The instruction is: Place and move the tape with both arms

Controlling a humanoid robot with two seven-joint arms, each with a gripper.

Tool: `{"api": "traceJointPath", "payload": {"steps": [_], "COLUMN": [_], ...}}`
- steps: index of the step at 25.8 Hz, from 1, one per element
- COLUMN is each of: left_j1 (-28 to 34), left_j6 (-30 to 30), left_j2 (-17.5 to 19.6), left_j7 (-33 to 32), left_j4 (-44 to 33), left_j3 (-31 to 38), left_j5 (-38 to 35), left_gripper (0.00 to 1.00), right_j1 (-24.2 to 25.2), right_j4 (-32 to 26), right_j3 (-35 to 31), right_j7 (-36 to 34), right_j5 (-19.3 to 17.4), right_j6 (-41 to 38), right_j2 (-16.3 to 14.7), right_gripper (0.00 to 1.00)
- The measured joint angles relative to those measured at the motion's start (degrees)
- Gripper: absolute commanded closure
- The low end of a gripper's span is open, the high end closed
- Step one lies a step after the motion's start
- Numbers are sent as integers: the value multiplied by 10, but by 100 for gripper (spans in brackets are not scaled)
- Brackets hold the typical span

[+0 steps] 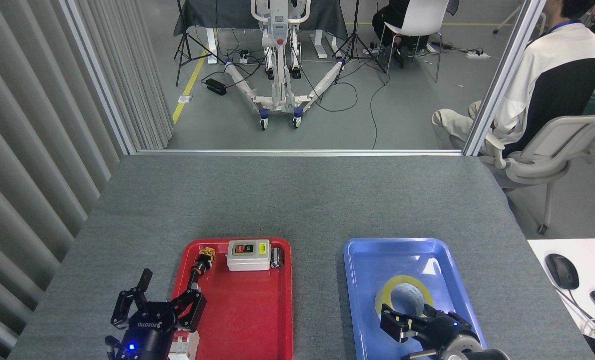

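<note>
Tape [391,292] flat in blue tray [367,260], right pincer [417,324] beside it

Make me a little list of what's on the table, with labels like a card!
Tape: yellow roll lying flat in the blue tray
Right tool: at the roll's near edge, grip unclear
Left tool: open, holding nothing, at the red tray's left edge
Red tray: white switch box and small yellow-tipped part at its far end
Table: grey

Red tray [257,320]: switch box [248,255], yellow-tipped part [203,260], poss. button; blue tray [372,260]; mouse [561,270].
</note>
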Motion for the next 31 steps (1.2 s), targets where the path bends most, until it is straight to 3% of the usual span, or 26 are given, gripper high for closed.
{"api": "traceJointPath", "payload": {"steps": [8,15,21,25,31], "left_j1": [0,-3,-15,-22,-23], "left_j6": [0,-1,-1,-2,-14], "left_j2": [-6,1,4,4,14], "left_j7": [0,8,8,9,9], "left_j4": [-1,8,25,37,52], "left_j3": [6,6,7,7,7], "left_j5": [-5,-11,-11,-12,-12], "left_gripper": [0,0,0,0,0], "right_j1": [0,11,30,35,42], "right_j4": [1,4,20,43,52], "right_j3": [-3,-13,-20,-22,-20], "right_j7": [-42,-310,-456,-504,-519], "right_j5": [-2,14,54,60,62], "right_j6": [23,-8,-6,-1,5], "right_j2": [-3,-38,-40,-35,-22], "right_gripper": [1,1,1,1,1]}}
